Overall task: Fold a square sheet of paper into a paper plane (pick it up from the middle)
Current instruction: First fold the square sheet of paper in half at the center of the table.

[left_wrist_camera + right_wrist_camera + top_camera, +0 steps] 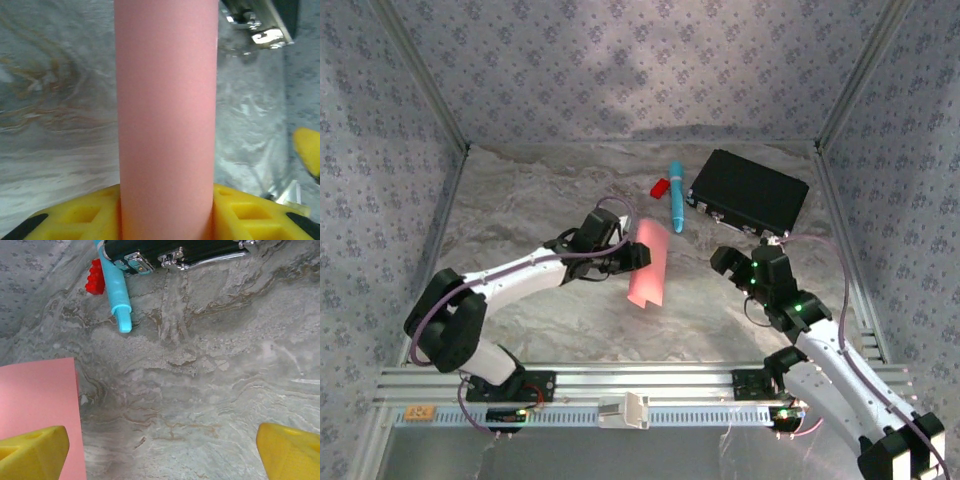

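While the left gripper (pixel 638 256) pinches the square sheet of paper (pixel 655 282) at its middle, bowed over the table (pixel 540 200), the right gripper (pixel 728 262) stands wide open nearby; no crease shows, so all folding seems left.

L gripper (pixel 640 257) pinches pink paper sheet (pixel 652 270) at its middle, sheet curled. R gripper (pixel 726 261) near, not touching. Blue pen (pixel 676 196), red piece (pixel 660 187), black case (pixel 748 190) behind.
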`<action>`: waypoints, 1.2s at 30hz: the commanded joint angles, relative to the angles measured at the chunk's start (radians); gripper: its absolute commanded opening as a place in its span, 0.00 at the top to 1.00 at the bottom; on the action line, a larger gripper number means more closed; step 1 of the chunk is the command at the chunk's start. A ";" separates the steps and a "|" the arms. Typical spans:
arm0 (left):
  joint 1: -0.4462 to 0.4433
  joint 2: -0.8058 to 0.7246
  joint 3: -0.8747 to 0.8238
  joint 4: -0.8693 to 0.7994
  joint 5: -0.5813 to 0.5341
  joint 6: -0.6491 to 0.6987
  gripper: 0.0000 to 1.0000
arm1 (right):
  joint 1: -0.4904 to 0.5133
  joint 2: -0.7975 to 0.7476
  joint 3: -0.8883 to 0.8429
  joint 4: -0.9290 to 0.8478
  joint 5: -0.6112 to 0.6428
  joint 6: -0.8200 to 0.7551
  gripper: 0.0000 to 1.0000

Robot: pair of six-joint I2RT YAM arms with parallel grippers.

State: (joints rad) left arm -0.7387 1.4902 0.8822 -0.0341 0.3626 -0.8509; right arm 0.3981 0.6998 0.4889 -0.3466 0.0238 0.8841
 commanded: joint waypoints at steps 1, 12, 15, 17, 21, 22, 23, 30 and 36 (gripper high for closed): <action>0.012 -0.020 -0.058 0.281 0.190 -0.061 0.57 | -0.026 -0.006 -0.050 0.094 -0.133 -0.005 0.05; 0.021 0.115 -0.188 0.587 0.202 -0.284 0.56 | -0.032 0.044 -0.068 0.213 -0.292 -0.037 0.11; 0.021 0.157 -0.190 0.617 0.193 -0.318 0.57 | -0.030 0.072 -0.061 0.207 -0.310 -0.038 0.12; 0.021 0.173 -0.191 0.621 0.180 -0.331 0.57 | -0.027 0.086 -0.062 0.206 -0.310 -0.030 0.12; 0.025 0.198 -0.201 0.621 0.149 -0.350 0.57 | -0.025 0.119 -0.065 0.199 -0.312 -0.003 0.12; 0.029 0.205 -0.198 0.618 0.147 -0.350 0.57 | -0.025 0.134 -0.067 0.203 -0.315 0.007 0.12; 0.031 0.213 -0.196 0.616 0.146 -0.352 0.57 | -0.025 0.144 -0.067 0.202 -0.318 0.015 0.12; 0.032 0.245 -0.190 0.595 0.124 -0.358 0.57 | -0.010 0.175 -0.082 0.229 -0.310 0.042 0.12; 0.030 0.237 -0.221 0.574 0.084 -0.356 0.57 | 0.018 0.197 -0.083 0.245 -0.298 0.051 0.12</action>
State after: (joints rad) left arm -0.7105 1.7298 0.6830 0.5426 0.4755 -1.1992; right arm 0.4019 0.8879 0.4084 -0.1211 -0.2775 0.9134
